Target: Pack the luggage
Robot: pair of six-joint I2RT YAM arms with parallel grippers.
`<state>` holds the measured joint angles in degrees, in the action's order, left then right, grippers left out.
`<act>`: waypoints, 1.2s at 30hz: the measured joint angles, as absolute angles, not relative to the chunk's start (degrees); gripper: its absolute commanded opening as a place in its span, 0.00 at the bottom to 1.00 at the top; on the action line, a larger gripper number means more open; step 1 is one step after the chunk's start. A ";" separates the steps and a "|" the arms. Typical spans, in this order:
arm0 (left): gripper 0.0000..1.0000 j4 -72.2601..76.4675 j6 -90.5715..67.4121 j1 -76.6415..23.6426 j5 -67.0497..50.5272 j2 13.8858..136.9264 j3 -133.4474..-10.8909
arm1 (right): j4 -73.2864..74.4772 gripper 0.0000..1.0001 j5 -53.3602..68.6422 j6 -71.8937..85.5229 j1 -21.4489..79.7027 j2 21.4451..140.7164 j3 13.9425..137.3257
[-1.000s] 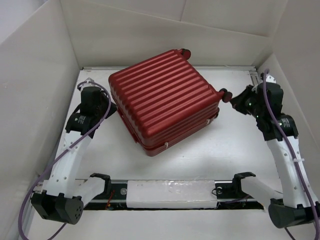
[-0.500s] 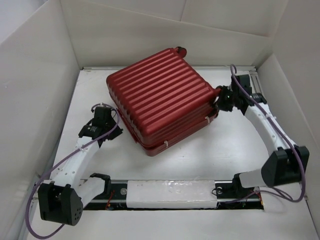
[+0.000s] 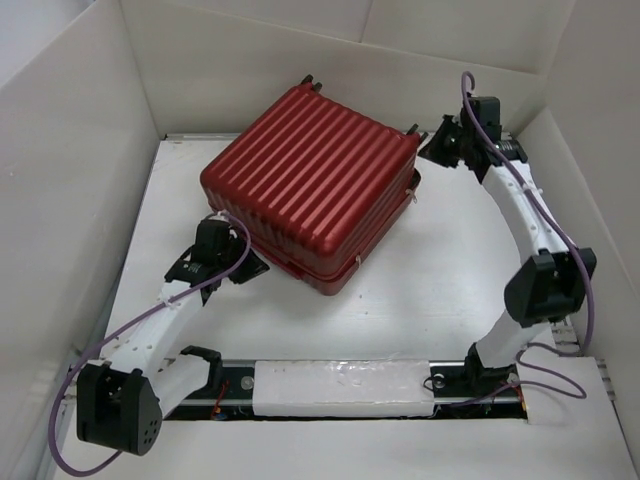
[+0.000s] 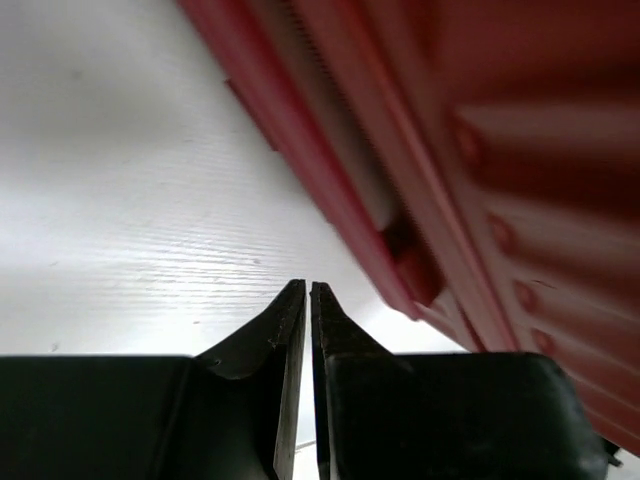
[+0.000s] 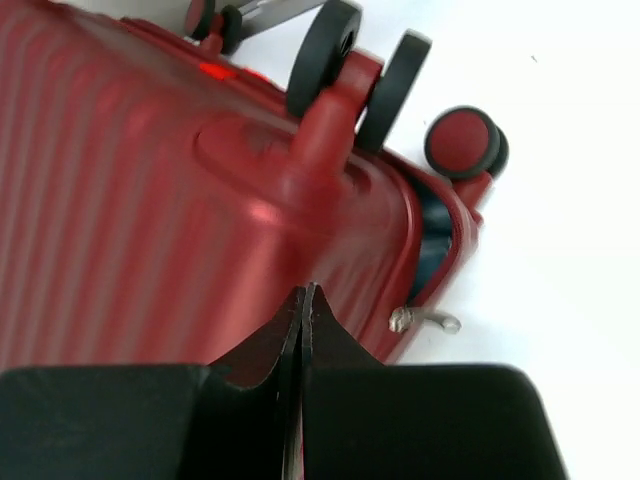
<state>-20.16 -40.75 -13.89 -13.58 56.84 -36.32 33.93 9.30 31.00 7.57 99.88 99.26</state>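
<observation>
Lying between closed left pincer (image 3: 250, 263) and closed right pincer (image 3: 427, 149), luggage (image 3: 310, 185)

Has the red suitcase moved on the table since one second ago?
Yes. The suitcase slid away from the front rail, toward the back wall and slightly left.

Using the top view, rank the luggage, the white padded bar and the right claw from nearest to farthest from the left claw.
1. The luggage, right beside the left claw, which sits at its near-left edge.
2. The white padded bar, along the near edge, in the middle.
3. The right claw, across at the luggage's far-right corner.
</observation>
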 measured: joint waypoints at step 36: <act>0.19 -18.83 -36.21 -13.39 -7.09 63.09 -56.10 | -8.86 0.54 29.41 23.46 23.64 70.41 37.50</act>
